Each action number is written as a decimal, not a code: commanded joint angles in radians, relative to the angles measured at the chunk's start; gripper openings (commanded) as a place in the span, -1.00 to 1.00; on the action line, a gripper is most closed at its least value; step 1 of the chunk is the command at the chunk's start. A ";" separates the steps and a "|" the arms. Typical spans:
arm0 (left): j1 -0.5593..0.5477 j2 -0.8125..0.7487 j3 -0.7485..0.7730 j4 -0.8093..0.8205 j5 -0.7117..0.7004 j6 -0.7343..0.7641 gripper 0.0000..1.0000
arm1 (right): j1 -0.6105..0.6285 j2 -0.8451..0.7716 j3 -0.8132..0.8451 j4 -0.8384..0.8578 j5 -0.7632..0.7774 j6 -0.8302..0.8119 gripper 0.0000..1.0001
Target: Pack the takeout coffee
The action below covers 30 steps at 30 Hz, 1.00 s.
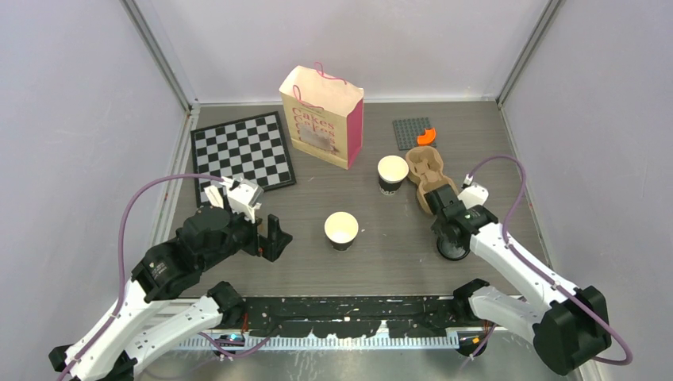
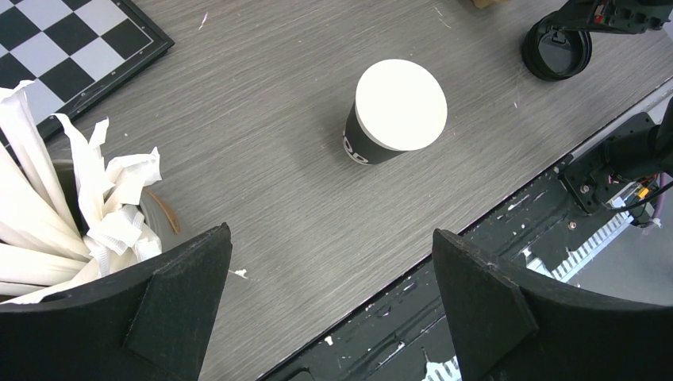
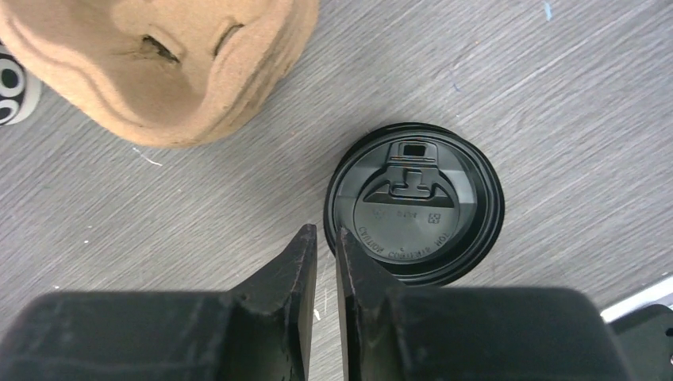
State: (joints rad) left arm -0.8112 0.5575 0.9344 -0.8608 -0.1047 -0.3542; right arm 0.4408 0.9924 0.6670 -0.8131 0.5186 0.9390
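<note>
Found upright on bench [image 1: 381, 266], both uncovered: 2 paper cups, black sleeve w/ white band at rim, white inside. Near cup [image 1: 342, 230] at bench centre, apart from all else; white lettering on sleeve, not legible. Far cup [image 1: 392, 173] further back, just beside brown moulded carrier [image 1: 428, 176].

Black round lid [image 3: 414, 202] flat on bench, top side up, sip hole and raised tab showing. Placed near carrier's front end, well apart from both cups.

R pincer [image 3: 324, 234] held above lid, nearly clenched, only a thin slit between jaws. Rim is below the slit; not grasped.

L pincer [image 2: 330, 230] released, spread wide, held above bench to L of near cup, grasping nothing. Close by its L finger: cup of white sticks [image 2: 79, 198].

At rear of bench: paper bag [image 1: 321, 115] standing, pink side panel; chessboard [image 1: 242, 151] to its L; grey plate [image 1: 409, 133] w/ orange piece [image 1: 426, 136] to its R.
</note>
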 commanded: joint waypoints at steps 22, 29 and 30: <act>0.001 -0.010 -0.003 0.020 0.001 0.023 0.99 | -0.004 0.115 -0.037 0.098 0.039 0.061 -0.51; 0.001 -0.004 -0.002 0.020 0.000 0.024 0.99 | -0.005 0.141 -0.049 0.123 0.041 0.059 -0.63; 0.001 -0.002 -0.002 0.019 0.000 0.024 1.00 | -0.004 0.146 -0.050 0.124 0.041 0.060 -0.63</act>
State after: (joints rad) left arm -0.8112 0.5564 0.9340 -0.8608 -0.1047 -0.3534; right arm 0.4408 1.1255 0.6197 -0.7296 0.5152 0.9752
